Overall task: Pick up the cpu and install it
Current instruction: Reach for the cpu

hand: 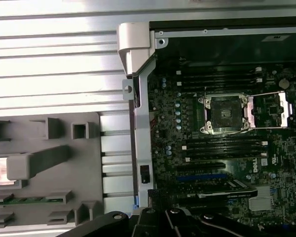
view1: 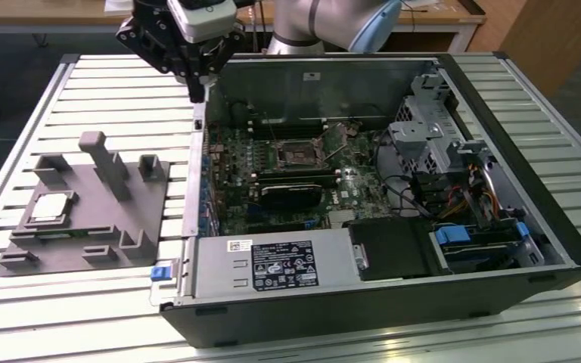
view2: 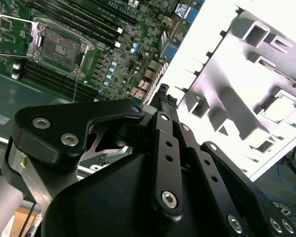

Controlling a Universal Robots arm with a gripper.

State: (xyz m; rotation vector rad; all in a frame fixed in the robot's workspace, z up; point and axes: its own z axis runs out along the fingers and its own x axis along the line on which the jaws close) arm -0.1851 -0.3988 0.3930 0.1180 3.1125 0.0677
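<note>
One chip is seated in the grey fixture, left of frame, untouched | gripper is poised over the case edge, upper left, jaws pressed together, empty | risk: the tall post beside the chip may be struck on approach.

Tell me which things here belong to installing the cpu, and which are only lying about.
For the job:
- cpu, lying in the grey fixture
- open socket on the motherboard
- gripper, near the side wall of the case

Only lying about:
- power supply
- drive cage
- cables
- slatted table
</note>
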